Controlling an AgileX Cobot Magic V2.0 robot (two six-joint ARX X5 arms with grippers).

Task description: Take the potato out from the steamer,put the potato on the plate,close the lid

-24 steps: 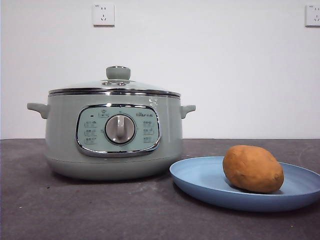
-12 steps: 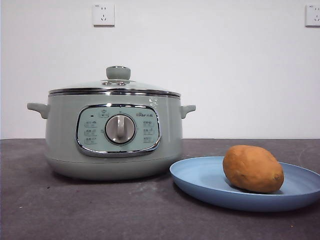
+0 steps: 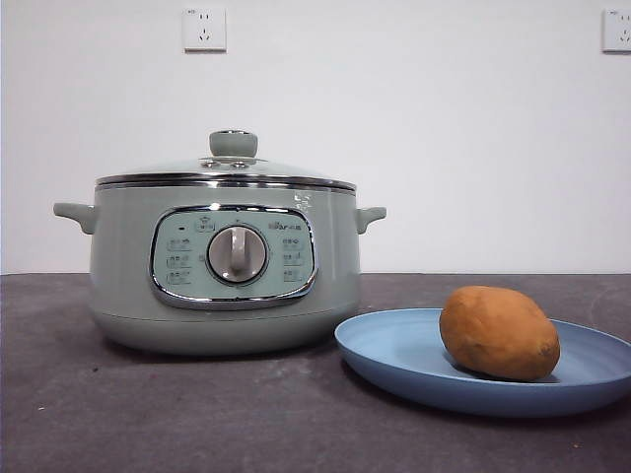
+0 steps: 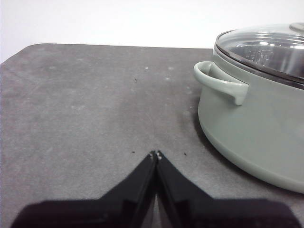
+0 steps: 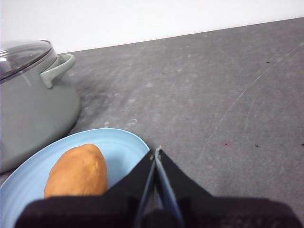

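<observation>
Both my claws are pressed together and empty. My left claw (image 4: 156, 154) sits low over the dark grey worktop (image 4: 85, 104), with the round sage-green steamer pot (image 4: 256, 128) just off to one side, its side handle (image 4: 221, 83) nearest me. My right claw (image 5: 156, 153) hangs at the rim of the wide light-blue plate (image 5: 121, 145). The oval orange-brown potato (image 5: 78, 173) lies on that plate beside the claw, not touching it. The glass lid with steel rim and green knob (image 3: 233, 163) sits flat on the steamer. In the front view neither arm shows.

By my reading, all three steps look done: potato plated, lid on.

Risks from here:
- My right claw is close to the plate edge. A careless sweep toward it could clip the rim, slide the plate or set the potato rolling, since it is rounded and the plate is shallow.
- The plate rim sits very near the steamer base in the front view. A nudge could knock it into the pot.
- My left claw is low to the worktop. Dropping instead of lifting would scrape it, and swinging toward the pot could catch the handle.
- I can't confirm the lid is fully seated all round. Only the near edge shows, and it looks level.

Writing: the control panel (image 3: 233, 256) around the silver dial (image 3: 237, 254) has small icons and labels, plus a brand mark upper right, all too small to read. White wall sockets (image 3: 204, 29) carry no legible text.
</observation>
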